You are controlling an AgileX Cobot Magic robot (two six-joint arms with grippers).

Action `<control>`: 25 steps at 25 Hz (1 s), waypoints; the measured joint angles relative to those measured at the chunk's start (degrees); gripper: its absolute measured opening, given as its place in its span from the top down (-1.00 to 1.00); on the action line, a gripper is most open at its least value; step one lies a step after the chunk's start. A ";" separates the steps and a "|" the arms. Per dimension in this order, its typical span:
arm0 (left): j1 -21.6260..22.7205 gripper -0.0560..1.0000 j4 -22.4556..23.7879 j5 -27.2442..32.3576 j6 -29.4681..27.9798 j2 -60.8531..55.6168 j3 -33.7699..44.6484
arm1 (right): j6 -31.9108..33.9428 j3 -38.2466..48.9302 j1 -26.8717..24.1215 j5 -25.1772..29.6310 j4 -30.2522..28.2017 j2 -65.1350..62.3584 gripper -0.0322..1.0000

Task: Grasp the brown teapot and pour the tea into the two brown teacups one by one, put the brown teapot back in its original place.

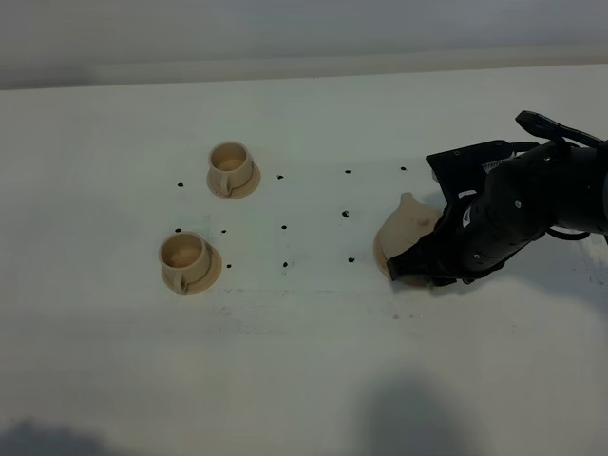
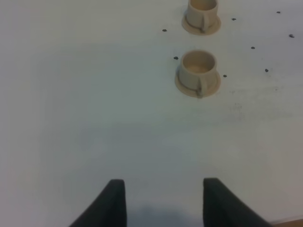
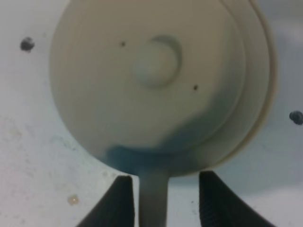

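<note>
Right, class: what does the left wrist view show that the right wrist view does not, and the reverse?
Only the left wrist view: the two brown teacups on their saucers, beyond the open, empty left end effector. Only the right wrist view: the brown teapot from above, its handle between the parted jaws of the right end effector. Both: the white table with black dots.

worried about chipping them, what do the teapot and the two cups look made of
Teapot: probably unglazed clay or ceramic; pale tan, matte, no glare on the lid. Near cup and far cup: likely the same ware, judging by the matching dull tan and thick rims. Moulded plastic cannot be ruled out.
</note>
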 joint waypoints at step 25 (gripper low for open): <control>0.00 0.21 0.00 0.00 0.00 0.00 0.00 | 0.05 0.00 0.06 0.01 -0.50 0.00 0.76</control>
